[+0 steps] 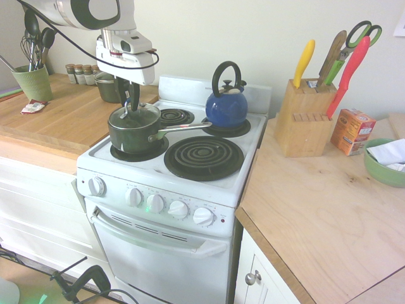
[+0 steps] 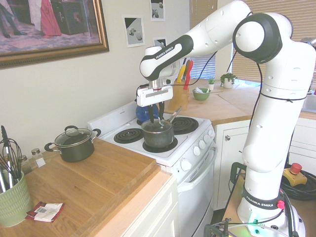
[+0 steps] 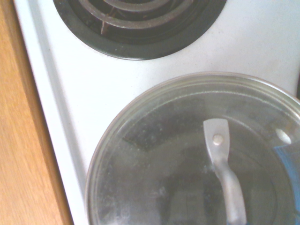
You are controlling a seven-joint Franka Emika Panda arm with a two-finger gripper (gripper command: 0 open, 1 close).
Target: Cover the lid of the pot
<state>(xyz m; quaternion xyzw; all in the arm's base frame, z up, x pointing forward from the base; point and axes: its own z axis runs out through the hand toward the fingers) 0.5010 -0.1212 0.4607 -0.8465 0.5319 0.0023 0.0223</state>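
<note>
First exterior view: you see the dark pot [image 1: 134, 131] on the stove's [image 1: 209, 183] coil burner at 9 o'clock of the stovetop, its straight silver handle pointing to 3 o'clock. The glass lid [image 1: 133, 114] sits on the pot. The gripper [image 1: 128, 101] hangs just above it; you cannot tell its finger gap.

Second exterior view: the blue kettle [image 2: 144, 113] stands behind the pot [image 2: 158, 134].

Wrist view: round clear lid [image 3: 187, 154], thin metal rim, grey metal handle.

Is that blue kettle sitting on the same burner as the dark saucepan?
No. The blue kettle stands on a back burner, while the saucepan sits on the front burner nearest the wooden counter.
</note>
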